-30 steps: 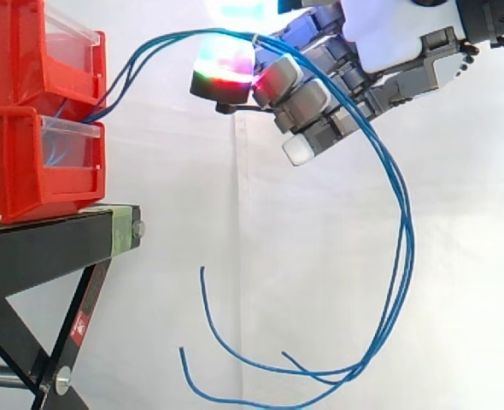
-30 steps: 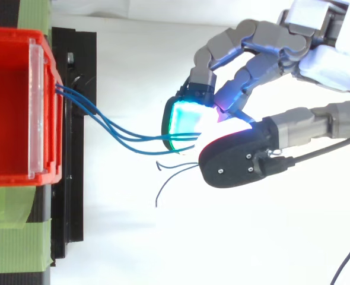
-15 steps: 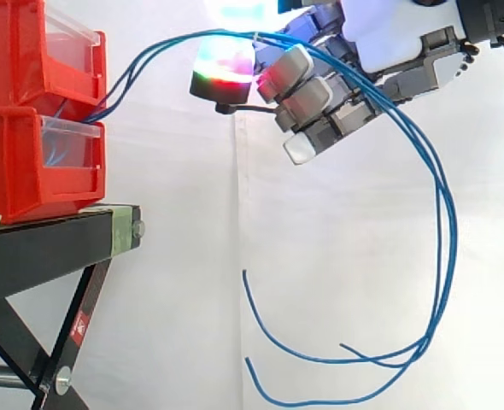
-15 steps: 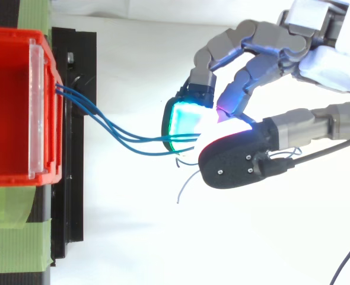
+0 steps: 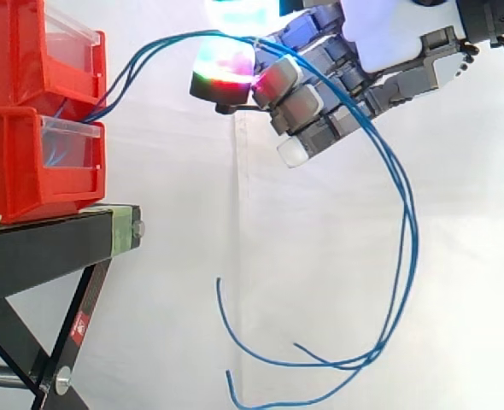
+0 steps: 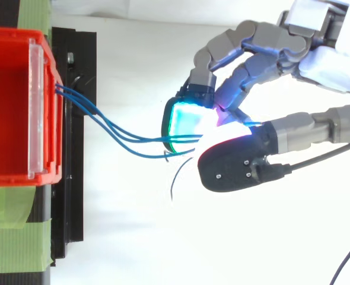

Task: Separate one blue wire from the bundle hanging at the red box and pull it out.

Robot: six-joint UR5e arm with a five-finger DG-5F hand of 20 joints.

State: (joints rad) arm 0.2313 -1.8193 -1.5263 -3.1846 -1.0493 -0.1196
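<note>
Three blue wires [image 6: 140,140] came out of the red box [image 6: 12,37] on the left and ran right into the hand [image 6: 259,58]. Its curled fingers [image 6: 222,47] and black thumb [image 6: 234,165] pinched them beside a glowing pad [image 6: 188,122]. The box sat on a black stand [image 6: 74,202] with green tape [image 6: 15,252].

There are two red bins, an upper one [image 5: 13,51] stacked on a lower one [image 5: 13,166], and both stand on a single black stand [image 5: 47,248], up against its edge nearest the one hand [image 5: 384,43]. Three blue wires [image 6: 123,138] leave the front of the bins over that edge, and the side view likewise shows three loose ends hanging free: one [image 5: 218,282], a second [image 5: 228,374] and a third [image 5: 296,345]. Green tape marks the stand in two places, one [image 6: 32,12] past one end of the bin and the other [image 6: 15,237] past the opposite end.
</note>
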